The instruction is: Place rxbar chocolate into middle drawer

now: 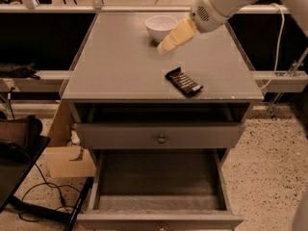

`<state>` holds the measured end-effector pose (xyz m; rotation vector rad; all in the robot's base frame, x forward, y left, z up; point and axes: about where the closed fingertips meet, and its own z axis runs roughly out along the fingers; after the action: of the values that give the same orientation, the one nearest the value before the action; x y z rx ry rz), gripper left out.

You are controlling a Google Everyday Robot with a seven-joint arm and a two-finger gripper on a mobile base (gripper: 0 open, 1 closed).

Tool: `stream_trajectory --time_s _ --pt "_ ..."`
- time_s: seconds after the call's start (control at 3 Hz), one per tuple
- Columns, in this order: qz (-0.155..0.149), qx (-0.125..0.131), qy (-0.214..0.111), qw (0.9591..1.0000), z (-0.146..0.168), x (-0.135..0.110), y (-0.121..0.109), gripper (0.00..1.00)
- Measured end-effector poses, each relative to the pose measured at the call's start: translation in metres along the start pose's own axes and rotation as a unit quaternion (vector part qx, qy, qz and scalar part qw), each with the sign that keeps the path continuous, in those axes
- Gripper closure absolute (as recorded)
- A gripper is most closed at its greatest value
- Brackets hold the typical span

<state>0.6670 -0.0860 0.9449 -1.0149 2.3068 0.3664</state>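
The rxbar chocolate (183,82), a black wrapper with white lettering, lies flat on the grey cabinet top (120,66), right of centre and near the front edge. My gripper (167,43) hangs above the cabinet top, behind and a little left of the bar, just in front of the white bowl (161,27), and holds nothing that I can see. The middle drawer (159,179) is pulled out below, its shallow grey tray bare. The top drawer (120,134) with its round knob sits above it.
A cardboard box (67,160) stands on the speckled floor left of the cabinet, with a dark chair (17,153) and cables further left. A white cable (278,47) hangs at the right. Rails run behind and beside the cabinet.
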Motion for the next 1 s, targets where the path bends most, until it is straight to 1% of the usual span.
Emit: stream_trajectory --time_s 0.33,0.67,1.0 --pt "0.027 0.042 0.022 0.9985 0.021 0.016 -0.001 0.00" --pt "0.049 0.092 0.071 0.9921 0.041 0.064 0.000 0.00" --pt "0.039 0.128 0.099 0.9861 0.056 0.083 -0.002 0.00"
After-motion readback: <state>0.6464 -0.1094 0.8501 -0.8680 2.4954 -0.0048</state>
